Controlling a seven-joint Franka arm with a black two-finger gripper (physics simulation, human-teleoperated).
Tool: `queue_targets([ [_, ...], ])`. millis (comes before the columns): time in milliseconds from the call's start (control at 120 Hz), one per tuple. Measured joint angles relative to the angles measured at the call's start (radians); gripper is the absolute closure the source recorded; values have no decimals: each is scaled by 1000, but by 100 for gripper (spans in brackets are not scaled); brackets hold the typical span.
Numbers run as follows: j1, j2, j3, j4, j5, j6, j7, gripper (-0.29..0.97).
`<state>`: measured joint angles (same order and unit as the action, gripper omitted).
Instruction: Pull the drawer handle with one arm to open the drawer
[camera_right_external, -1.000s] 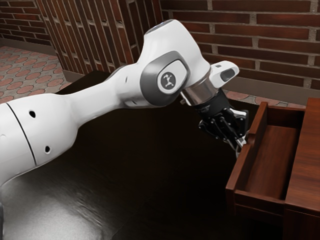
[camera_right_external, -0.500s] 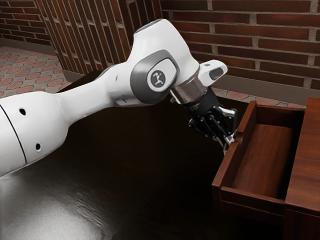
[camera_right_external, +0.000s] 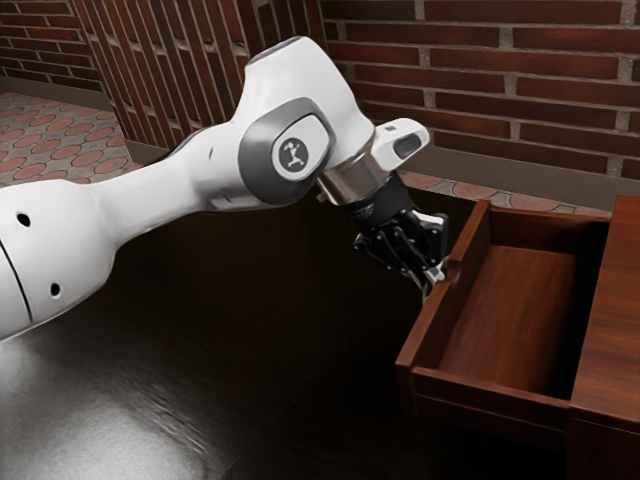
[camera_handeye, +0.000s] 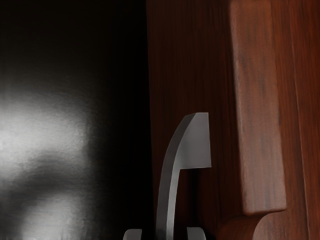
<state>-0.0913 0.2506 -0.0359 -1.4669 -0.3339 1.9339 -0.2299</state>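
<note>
Reddish-brown wood makes up the drawer (camera_right_external: 432, 318), which is seen drawn well out of its cabinet (camera_right_external: 612, 300) toward the exterior view's left, farther than it stood a second ago. The gripper (camera_right_external: 432, 268) is placed at the front panel, against the handle (camera_handeye: 257, 115). Whether the handle is actually clasped cannot be told. The opening is judged largely accomplished. A dark glossy table (camera_right_external: 250, 390) is spread below.

1 drawer (camera_right_external: 500, 320) (standing open), 1 handle (camera_handeye: 257, 110) on its front, 1 cabinet (camera_right_external: 612, 330), 1 arm (camera_right_external: 130, 210) with 1 gripper (camera_right_external: 435, 274), 1 dark table (camera_right_external: 250, 340).
</note>
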Motion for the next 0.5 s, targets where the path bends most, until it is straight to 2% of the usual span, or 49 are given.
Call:
queue_targets([
  [500,33,-11,-8,-20,11,-1,15,69],
])
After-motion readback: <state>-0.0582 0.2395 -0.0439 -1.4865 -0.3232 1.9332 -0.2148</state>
